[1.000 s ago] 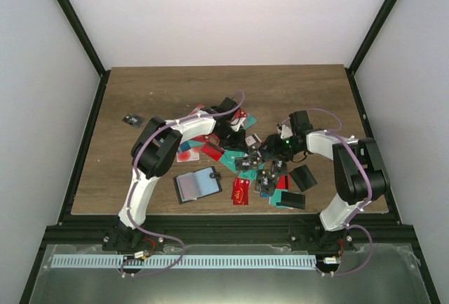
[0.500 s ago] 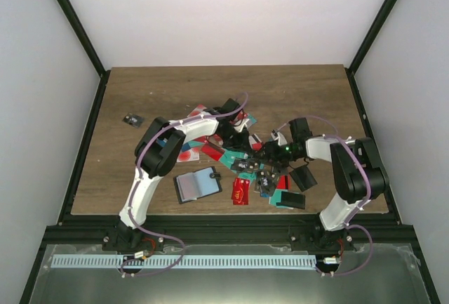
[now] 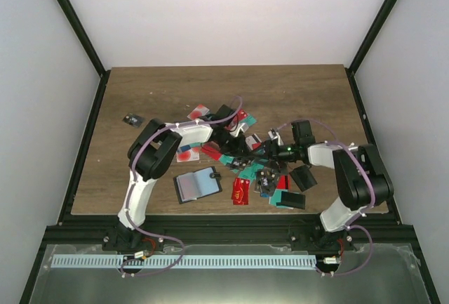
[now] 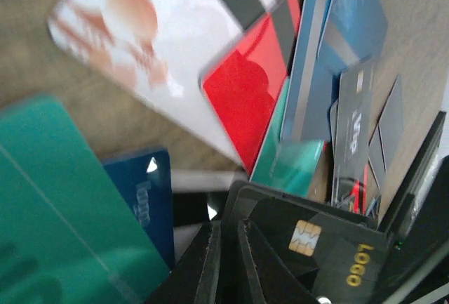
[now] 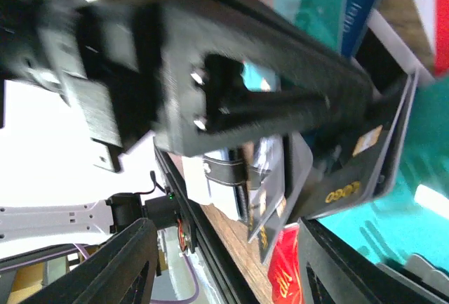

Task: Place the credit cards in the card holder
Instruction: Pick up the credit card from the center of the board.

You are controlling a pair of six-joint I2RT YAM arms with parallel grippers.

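Observation:
The credit cards (image 3: 242, 167) lie in a loose heap at mid-table. Red (image 4: 245, 93), white-pink (image 4: 140, 30), teal (image 4: 56, 206) and blue (image 4: 147, 199) ones fill the left wrist view. My left gripper (image 3: 240, 145) (image 4: 228, 230) sits low over the heap, shut on a black card (image 4: 330, 248) (image 5: 347, 188) with a gold chip. My right gripper (image 3: 264, 152) (image 5: 224, 251) faces it from the right, fingers wide apart, holding nothing. The card holder (image 3: 198, 184) (image 5: 228, 177) lies open near the front, left of the heap.
Plain black flat cases (image 3: 304, 176) (image 3: 293, 200) lie on the right of the heap. A red card (image 3: 240, 192) rests beside the holder. A small dark item (image 3: 131, 119) lies alone at the far left. A black frame (image 3: 224, 230) borders the table's near edge.
My right gripper has risen over the heap, close to the left gripper. The left gripper has shifted a little toward the near side, staying shut.

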